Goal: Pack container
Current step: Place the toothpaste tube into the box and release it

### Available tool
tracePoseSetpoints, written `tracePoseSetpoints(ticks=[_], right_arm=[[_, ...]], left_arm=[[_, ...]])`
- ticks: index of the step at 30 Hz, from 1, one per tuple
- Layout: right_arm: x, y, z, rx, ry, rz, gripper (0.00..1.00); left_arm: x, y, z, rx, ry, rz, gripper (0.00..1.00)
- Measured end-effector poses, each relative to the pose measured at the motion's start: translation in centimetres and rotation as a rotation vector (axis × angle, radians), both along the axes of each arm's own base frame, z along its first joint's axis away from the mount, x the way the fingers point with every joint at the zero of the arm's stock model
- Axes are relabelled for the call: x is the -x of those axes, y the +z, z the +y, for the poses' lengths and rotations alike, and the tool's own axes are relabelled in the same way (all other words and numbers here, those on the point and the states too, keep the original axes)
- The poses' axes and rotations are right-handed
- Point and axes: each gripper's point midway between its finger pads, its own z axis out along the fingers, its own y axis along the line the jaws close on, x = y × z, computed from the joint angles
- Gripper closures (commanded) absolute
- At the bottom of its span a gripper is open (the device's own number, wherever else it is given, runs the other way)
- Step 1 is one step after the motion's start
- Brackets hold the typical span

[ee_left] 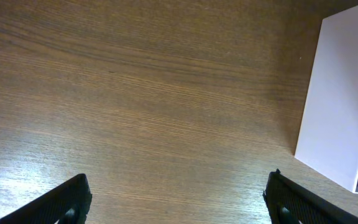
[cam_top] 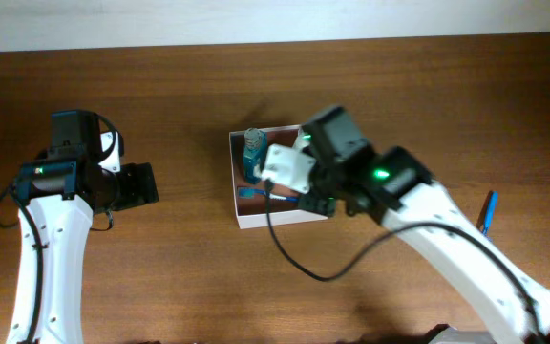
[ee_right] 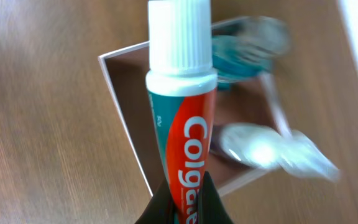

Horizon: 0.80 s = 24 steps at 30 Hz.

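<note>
Two arms show overhead; the container (cam_top: pixel 275 221) sits mid-table beneath the right one. Left wrist: the left gripper (ee_left: pixel 179 202) gapes wide, empty. Right wrist: the right gripper (ee_right: pixel 185 200) pinches a toothpaste tube (ee_right: pixel 182 118) above the container (already partly filled). Placing seems underway; next, lower into free space and release.

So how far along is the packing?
Done: a teal bottle and a blurred shiny clear item lie in the container. In hand: the right fingers grip a Colgate tube above it, not yet released. Left: set the tube in; a blue item on the table may also need packing. The left fingers are open, idle.
</note>
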Motion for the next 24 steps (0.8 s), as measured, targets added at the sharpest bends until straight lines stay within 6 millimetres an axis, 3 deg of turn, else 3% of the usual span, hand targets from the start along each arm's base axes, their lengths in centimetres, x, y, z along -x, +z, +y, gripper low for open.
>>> tracePoseSetpoints(ticks=[1,7,12,14,21,24], right_arm=[[-0.2,-1.8,0.8,0.036,0.039,0.021,0.96],[-1.2,-7.9,1.7,0.131,0.078,0.13,0.96],[-1.5,-11.5,1.9,0.178,0.085,0.196,0.96],[-1.6,-12.6,2.0,0.189,0.087,0.212,0.94],[-1.8,-12.9,2.2,0.188,0.09,0.208,0.67],[-1.8,-12.9,2.1,0.189,0.074,0.213,0.64]], left_arm=[[0.0,0.0,0.0,0.0,0.0,0.0,0.1],[0.0,0.0,0.0,0.0,0.0,0.0,0.1],[0.0,0.0,0.0,0.0,0.0,0.0,0.1],[0.0,0.0,0.0,0.0,0.0,0.0,0.1],[0.0,0.0,0.0,0.0,0.0,0.0,0.1],[0.0,0.0,0.0,0.0,0.0,0.001,0.1]])
